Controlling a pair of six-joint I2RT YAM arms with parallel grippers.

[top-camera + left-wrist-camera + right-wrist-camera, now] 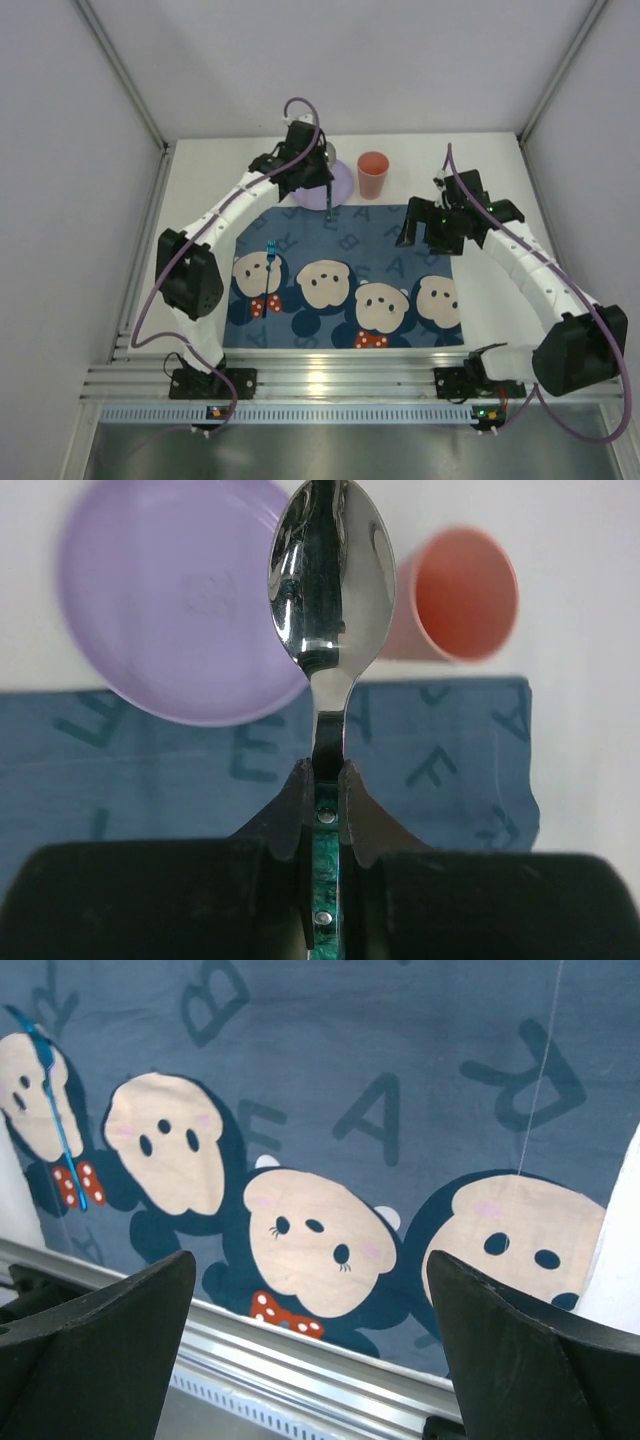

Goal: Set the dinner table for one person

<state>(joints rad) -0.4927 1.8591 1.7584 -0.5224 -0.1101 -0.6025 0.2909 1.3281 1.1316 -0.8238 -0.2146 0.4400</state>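
My left gripper [325, 185] [328, 775] is shut on the green handle of a metal spoon [330, 580]. It holds the spoon above the far edge of the dark-blue mat [345, 275], beside a purple plate [340, 180] [180, 600]. A salmon cup [373, 175] [462, 595] stands upright right of the plate on the white table [200, 180]. A thin blue utensil [270, 255] [60, 1130] lies on the mat's left part. My right gripper [428, 232] [310, 1260] is open and empty above the mat's right side.
The plate overlaps the mat's far edge. The ribbed aluminium rail [330, 380] [300, 1360] runs along the near edge by the arm bases. Grey walls close in the table on the left, back and right.
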